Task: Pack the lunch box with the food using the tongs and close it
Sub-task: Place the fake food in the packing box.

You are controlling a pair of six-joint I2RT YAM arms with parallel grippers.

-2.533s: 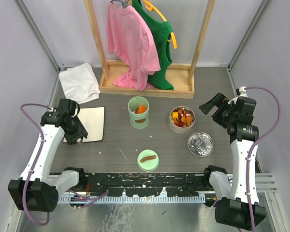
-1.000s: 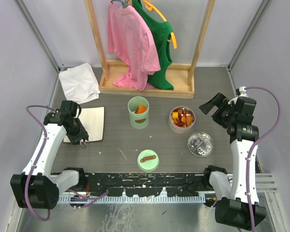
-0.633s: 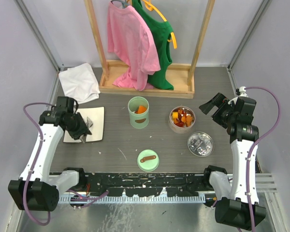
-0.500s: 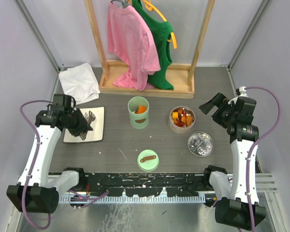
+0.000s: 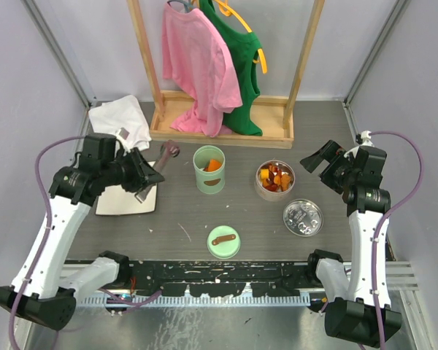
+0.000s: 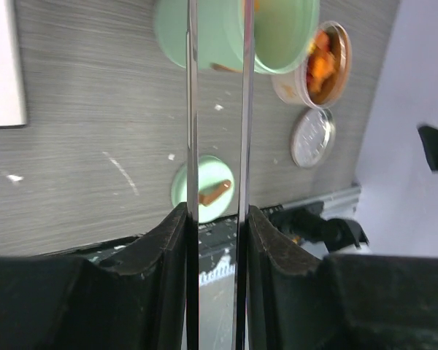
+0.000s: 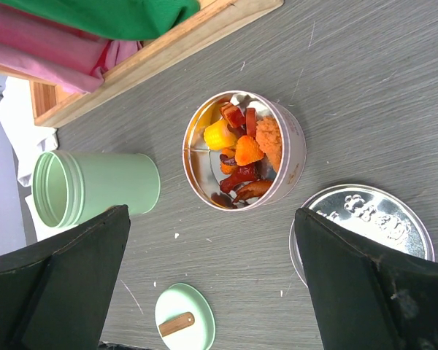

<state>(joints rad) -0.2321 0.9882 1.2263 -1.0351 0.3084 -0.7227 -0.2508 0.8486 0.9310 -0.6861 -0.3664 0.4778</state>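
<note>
Gripping the tongs (image 5: pixel 168 152), the left gripper (image 5: pixel 150 177) hangs over the white mat (image 5: pixel 124 203), left of the box (image 5: pixel 209 171), with the tongs' far end pointing toward the rack (image 5: pixel 226 130). Only the left wrist view shows the grip itself: both fingers (image 6: pixel 168 240) pinch the tongs' two thin arms, which run side by side, narrowly apart, up past the green lid (image 6: pixel 208 191). The right gripper (image 5: pixel 317 157) hovers right of the tin (image 5: pixel 260 191), jaws spread wide and holding nothing.

The food (image 7: pixel 237 157) sits in the tin, right of the box. The right wrist view alone shows its pieces clearly: yellow, orange, red and dark brown. The top view looks down into the upright box, where an orange piece shows. It alone also takes in most of the rack, the shirts and the white cloth (image 5: pixel 117 124) at the back left.

Counted:
- one pair of tongs
- one box
- one green lid with a brown handle, lying flat near the table's front edge
- one tin
- one tin lid (image 5: pixel 303 217), flat just beside the tin on its near side
- one mat
- one cloth
- one rack
- two shirts, pink (image 5: pixel 197 65) and green (image 5: pixel 241 80)
</note>
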